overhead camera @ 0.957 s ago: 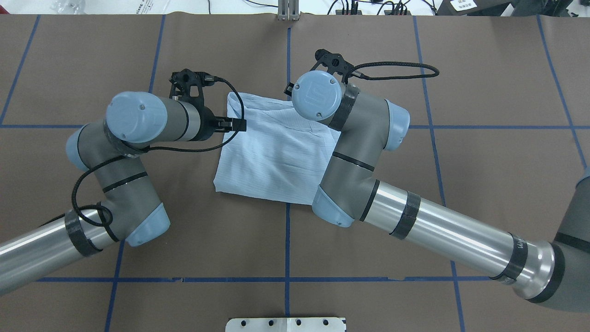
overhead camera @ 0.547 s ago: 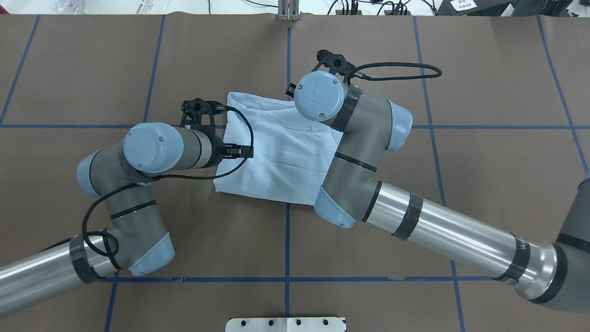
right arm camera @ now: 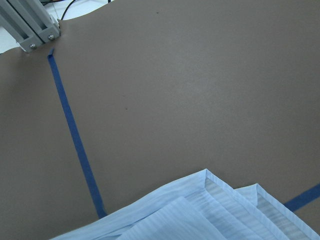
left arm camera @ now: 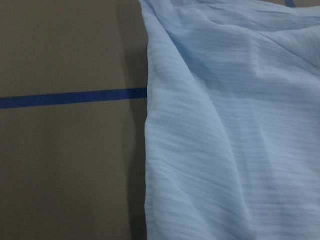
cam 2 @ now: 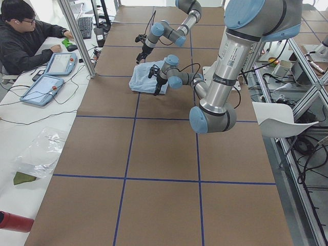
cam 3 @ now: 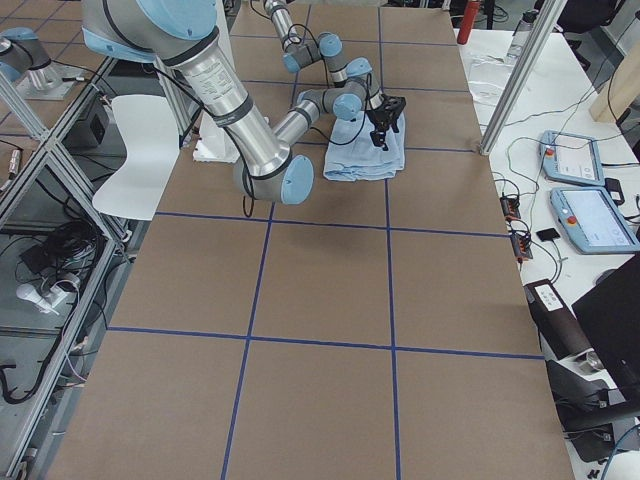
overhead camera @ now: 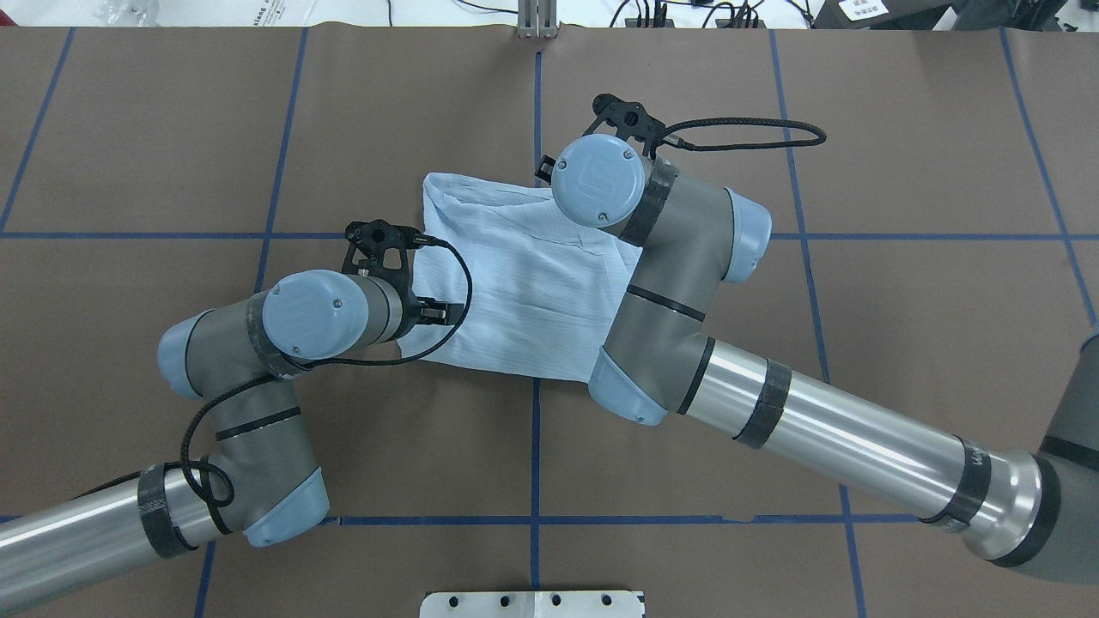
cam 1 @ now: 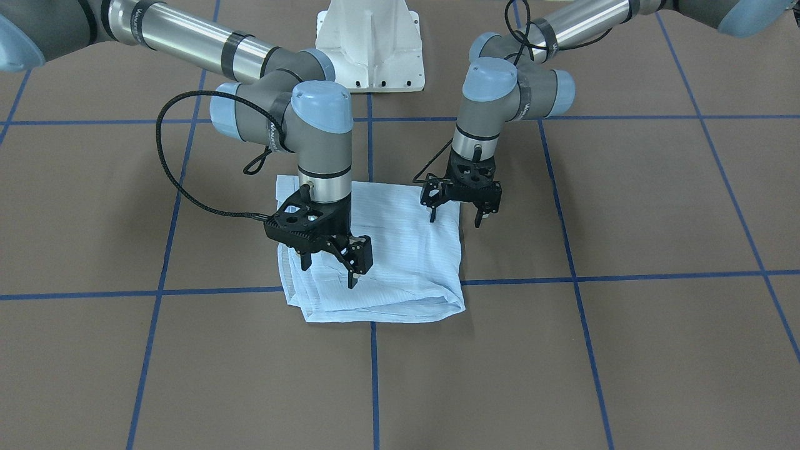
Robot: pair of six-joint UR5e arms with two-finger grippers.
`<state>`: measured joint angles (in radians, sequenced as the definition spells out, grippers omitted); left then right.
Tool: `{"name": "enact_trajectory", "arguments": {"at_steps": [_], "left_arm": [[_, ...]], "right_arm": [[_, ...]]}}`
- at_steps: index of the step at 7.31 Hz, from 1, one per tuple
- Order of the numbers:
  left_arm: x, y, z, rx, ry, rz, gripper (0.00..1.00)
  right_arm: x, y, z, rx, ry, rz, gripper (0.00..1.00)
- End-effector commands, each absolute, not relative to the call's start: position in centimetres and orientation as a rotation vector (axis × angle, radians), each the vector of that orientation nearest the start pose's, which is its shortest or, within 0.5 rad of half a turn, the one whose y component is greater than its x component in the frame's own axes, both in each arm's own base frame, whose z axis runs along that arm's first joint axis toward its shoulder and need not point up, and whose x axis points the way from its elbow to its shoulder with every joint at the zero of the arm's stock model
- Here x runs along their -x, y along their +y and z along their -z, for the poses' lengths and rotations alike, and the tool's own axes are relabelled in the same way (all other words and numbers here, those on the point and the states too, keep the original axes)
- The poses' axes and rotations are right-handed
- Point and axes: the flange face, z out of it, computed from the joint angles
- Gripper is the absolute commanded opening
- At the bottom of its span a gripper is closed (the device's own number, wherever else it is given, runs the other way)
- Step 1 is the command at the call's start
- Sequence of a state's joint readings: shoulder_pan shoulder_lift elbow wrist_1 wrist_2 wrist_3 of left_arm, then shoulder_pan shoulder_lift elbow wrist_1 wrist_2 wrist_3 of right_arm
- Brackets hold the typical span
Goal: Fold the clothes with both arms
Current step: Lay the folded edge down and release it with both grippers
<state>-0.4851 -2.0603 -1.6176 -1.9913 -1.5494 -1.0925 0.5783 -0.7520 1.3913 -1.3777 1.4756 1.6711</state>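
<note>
The shirt (cam 1: 406, 262) lies in the middle of the table (cam 1: 562, 350), folded into a small square. Its layers show along one side. I think the folding is almost done.

The left gripper (cam 1: 455, 220) hangs over the shirt's edge on the robot's left, close to the robot. Its jaws are spread wide and hold nothing. The right gripper (cam 1: 329, 273) hangs low over the far side of the shirt. Its jaws are spread too, and it is empty. It does not touch the shirt.

Each gripper sits over its own side. I guess that lets them grab two spots together and keep the thin shirt flat.

No box or basket shows by the shirt, and it holds only its own layers
</note>
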Motion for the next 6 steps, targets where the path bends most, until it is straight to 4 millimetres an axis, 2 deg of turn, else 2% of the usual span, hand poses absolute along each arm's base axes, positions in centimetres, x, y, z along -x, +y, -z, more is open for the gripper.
{"name": "enact_trajectory", "arguments": {"at_steps": [1,3,5,6], "left_arm": [[-51.4,-44.9,-31.8,-0.516,0.800,-0.048,1.00],[-49.7,-44.3,-33.9,-0.524,0.769,-0.086,1.00],[-49.0,-43.4,-33.1,-0.532,0.791,-0.090,1.00],[-49.3,-42.9,-33.1,-0.527,0.796,-0.094,1.00]], "right_arm": [[56.2,-53.8,-21.8,-0.292,-0.797,-0.677,1.00],[56.3,-53.7,-21.8,-0.292,-0.798,-0.675,1.00],[56.3,-53.7,-21.8,-0.292,-0.798,-0.675,1.00],[56.2,-53.8,-21.9,-0.292,-0.797,-0.677,1.00]]}}
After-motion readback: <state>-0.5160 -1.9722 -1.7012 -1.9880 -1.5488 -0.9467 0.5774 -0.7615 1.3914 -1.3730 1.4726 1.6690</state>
